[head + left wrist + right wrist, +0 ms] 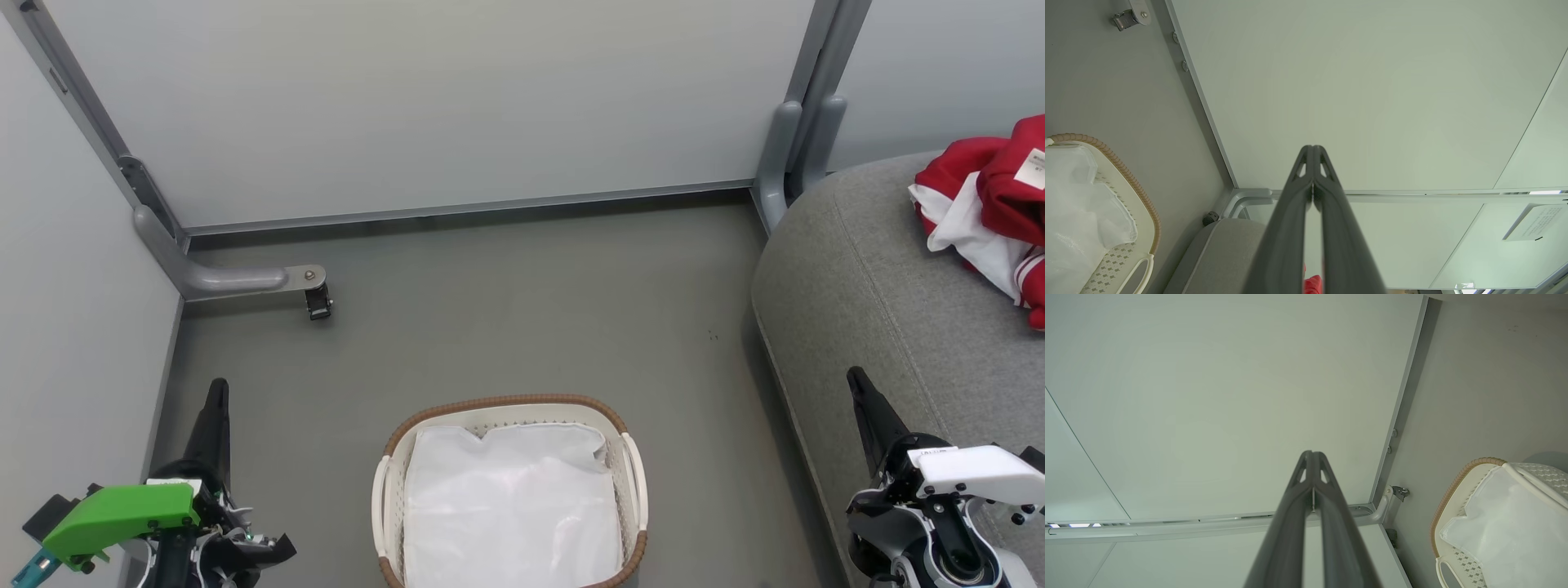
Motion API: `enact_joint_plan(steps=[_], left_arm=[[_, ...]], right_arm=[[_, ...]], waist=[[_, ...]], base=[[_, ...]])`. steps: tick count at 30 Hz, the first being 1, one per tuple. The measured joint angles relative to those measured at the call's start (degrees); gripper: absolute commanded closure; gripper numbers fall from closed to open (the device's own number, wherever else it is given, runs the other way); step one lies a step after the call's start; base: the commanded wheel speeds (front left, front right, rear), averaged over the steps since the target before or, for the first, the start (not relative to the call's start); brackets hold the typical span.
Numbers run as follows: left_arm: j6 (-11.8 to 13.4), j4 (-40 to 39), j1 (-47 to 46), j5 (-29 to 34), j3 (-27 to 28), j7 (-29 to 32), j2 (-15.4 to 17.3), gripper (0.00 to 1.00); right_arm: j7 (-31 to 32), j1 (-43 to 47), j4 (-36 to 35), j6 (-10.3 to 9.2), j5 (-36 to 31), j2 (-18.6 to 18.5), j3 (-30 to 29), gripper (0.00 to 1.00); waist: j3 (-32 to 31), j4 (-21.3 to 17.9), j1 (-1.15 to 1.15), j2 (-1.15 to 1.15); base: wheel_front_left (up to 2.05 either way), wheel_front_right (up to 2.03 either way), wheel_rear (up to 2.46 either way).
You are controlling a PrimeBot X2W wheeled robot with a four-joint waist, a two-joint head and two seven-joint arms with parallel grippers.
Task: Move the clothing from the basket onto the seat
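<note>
At upper right of the head view, red sports clothing [992, 184] with white stripes and trim, heaped on the large grey fabric-upholstered seat [865, 310] with its rounded edge and stitched seam, partly cut off by the right edge of the frame. On top of the heap, a small white label [1035, 167].

Well apart from the heap, at bottom centre, the small oval white plastic basket [506, 406] with brown woven rim and white side handles, standing on the grey floor [490, 327] near the seat's left edge. Inside, the plain white cloth liner [510, 506], crumpled.

At lower right, over the front part of the seat, the right gripper [856, 377], dark fingers pressed together to a single point, closed on themselves. At lower left, close to the left wall, the left gripper [217, 388] on its green-capped wrist, likewise closed tight and empty.

Same in both wrist views: long dark fingers [1290, 228] meeting at the tips, aimed at pale wall panels [449, 106]. At the bottom of the left wrist view, a scrap of red between the finger bases, beside the grey seat corner.

At middle left of the head view, a grey metal foot [237, 280] of the panel frame, resting on the floor, with a small dark fitting [318, 302] at its end.
</note>
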Motion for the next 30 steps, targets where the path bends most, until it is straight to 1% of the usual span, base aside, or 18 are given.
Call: enact_joint_plan(steps=[30], left_arm=[[0.0, 0.0, 0.0, 0.0, 0.0, 0.0, 0.0, 1.0]], right_arm=[[0.0, 0.0, 0.0, 0.0, 0.0, 0.0, 0.0, 1.0]], waist=[[0.0, 0.0, 0.0, 0.0]], base=[[0.0, 0.0, 0.0]])
